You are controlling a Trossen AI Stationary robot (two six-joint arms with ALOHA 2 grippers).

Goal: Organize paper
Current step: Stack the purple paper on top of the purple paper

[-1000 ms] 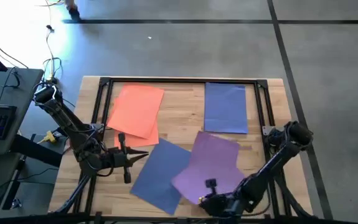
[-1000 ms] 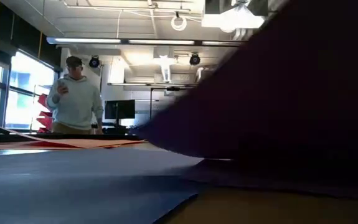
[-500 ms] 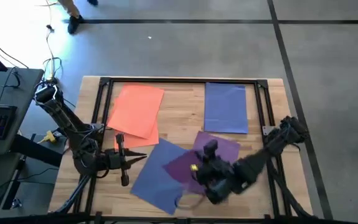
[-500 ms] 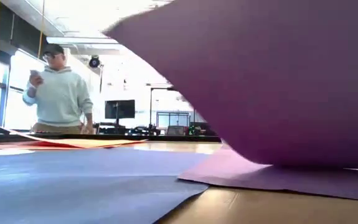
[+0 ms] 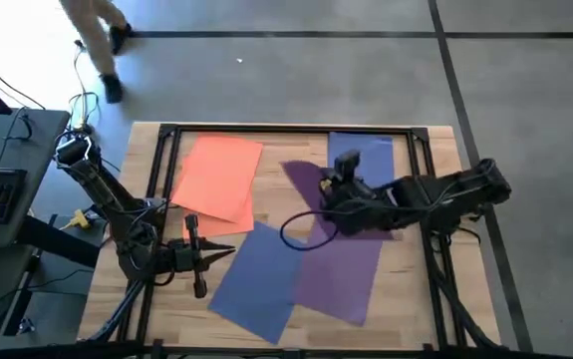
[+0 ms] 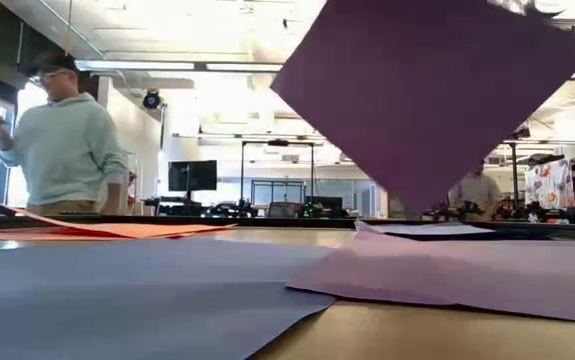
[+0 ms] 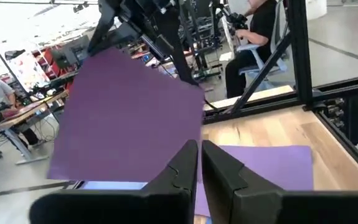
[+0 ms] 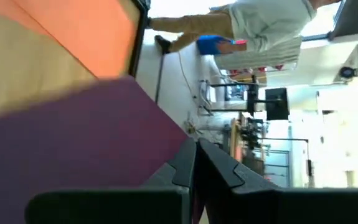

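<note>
Purple sheet (image 5: 304, 189) now lifted off the tabletop (image 5: 291, 179), pinched in the right claw (image 5: 332, 204), carried up from the near edge to mid-table, second purple sheet (image 5: 341, 274) left flat below it, left claw (image 5: 214, 251) unmoved, fingers closed on nothing.

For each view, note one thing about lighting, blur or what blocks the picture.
High view: even light, glare on the floor upper left. Low view: bright ceiling lights wash out the room; the lifted purple sheet blocks much. Left wrist view: background soft. Right wrist view: the purple sheet fills the near field, blurred.
</note>
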